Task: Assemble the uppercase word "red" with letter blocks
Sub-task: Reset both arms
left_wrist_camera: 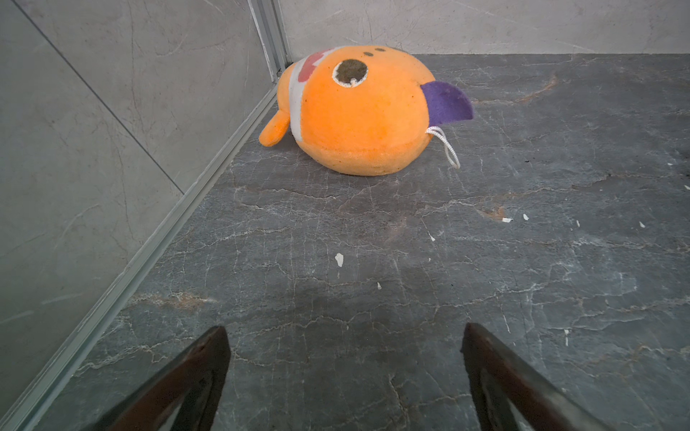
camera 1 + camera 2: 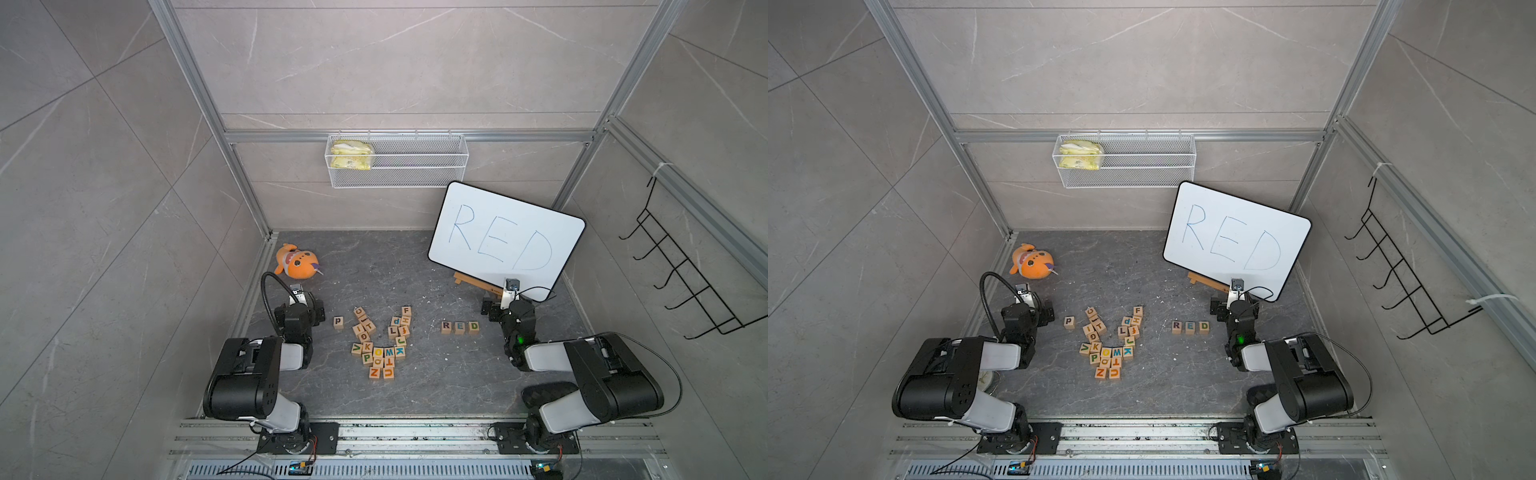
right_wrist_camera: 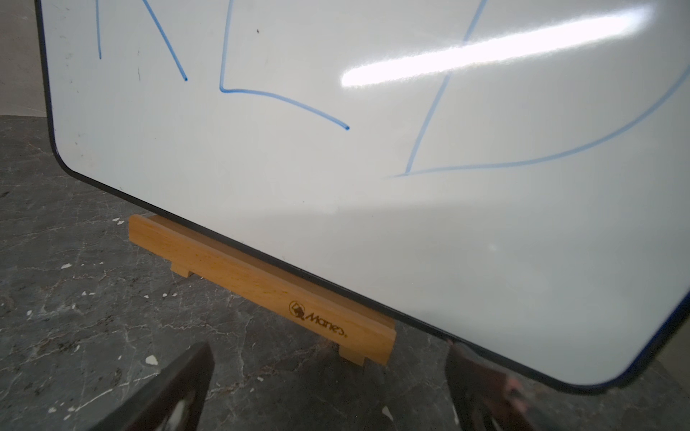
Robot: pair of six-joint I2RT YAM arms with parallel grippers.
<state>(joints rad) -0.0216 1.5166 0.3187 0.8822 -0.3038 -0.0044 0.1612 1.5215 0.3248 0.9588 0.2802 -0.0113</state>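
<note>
Three letter blocks stand side by side in a row on the dark floor, right of centre in both top views: a dark R point(image 2: 446, 326), a green E point(image 2: 459, 327) and a green D point(image 2: 473, 326), reading RED. My right gripper point(image 3: 328, 350) is open and empty. It sits to the right of the row and a little behind it, facing the whiteboard's foot, apart from the blocks. My left gripper point(image 1: 343, 332) is also open and empty, far left of the row, facing the orange plush. No block shows in either wrist view.
Several other letter blocks point(image 2: 380, 345) cluster mid-floor, with a lone p block point(image 2: 338, 321) to their left. An orange plush point(image 2: 297, 262) lies at the back left corner. A whiteboard point(image 2: 507, 237) on a wooden easel point(image 3: 261, 283) stands at the back right. A wire basket point(image 2: 397, 160) hangs on the rear wall.
</note>
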